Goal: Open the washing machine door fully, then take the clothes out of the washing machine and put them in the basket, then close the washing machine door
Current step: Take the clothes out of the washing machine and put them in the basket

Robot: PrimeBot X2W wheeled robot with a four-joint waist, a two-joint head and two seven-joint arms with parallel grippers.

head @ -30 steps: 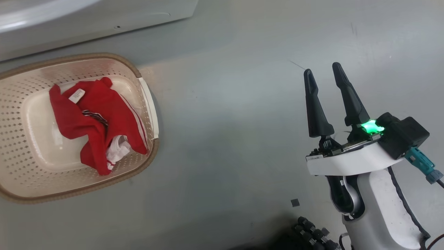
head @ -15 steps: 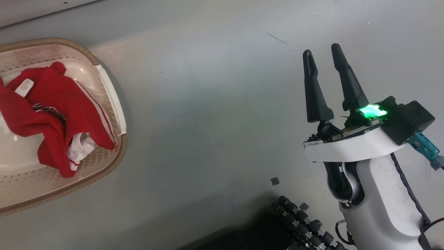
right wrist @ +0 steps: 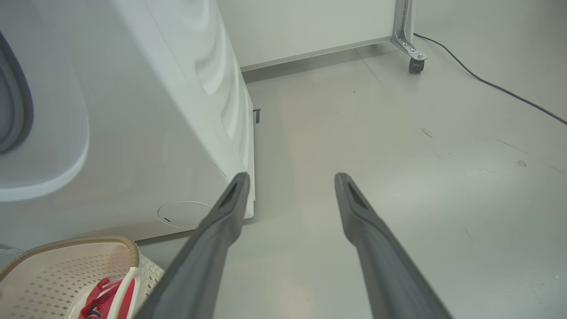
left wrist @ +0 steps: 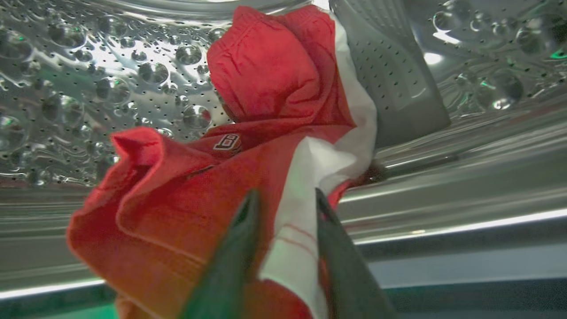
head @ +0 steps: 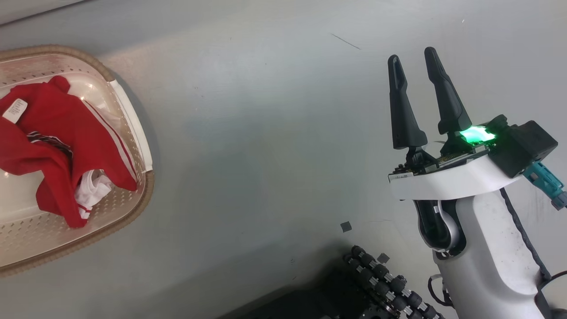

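Observation:
Inside the washing machine's steel drum (left wrist: 88, 66) lies a red piece of the clothes (left wrist: 266, 66) with white trim. My left gripper (left wrist: 283, 197) is closed partway on its white fold, which lies between the fingers. More of the red clothes (head: 57, 137) lie in the cream basket (head: 146, 195) on the floor at the left. The right gripper (head: 412, 55) hangs open and empty over bare floor, well to the right of the basket. In the right wrist view the open right gripper (right wrist: 290, 177) points past the white washing machine (right wrist: 155, 110), with the basket (right wrist: 66, 243) below it. The washing machine door is out of view.
A grey ribbed paddle (left wrist: 390, 79) stands in the drum right of the garment. Black rollers of my base (head: 381, 283) show at the bottom of the head view. A castor (right wrist: 415, 65) under a white panel and a black cable (right wrist: 509, 95) lie beyond the machine.
The head camera has turned, so the basket has slid left and partly out of the picture. The right gripper stays open and keeps its pose.

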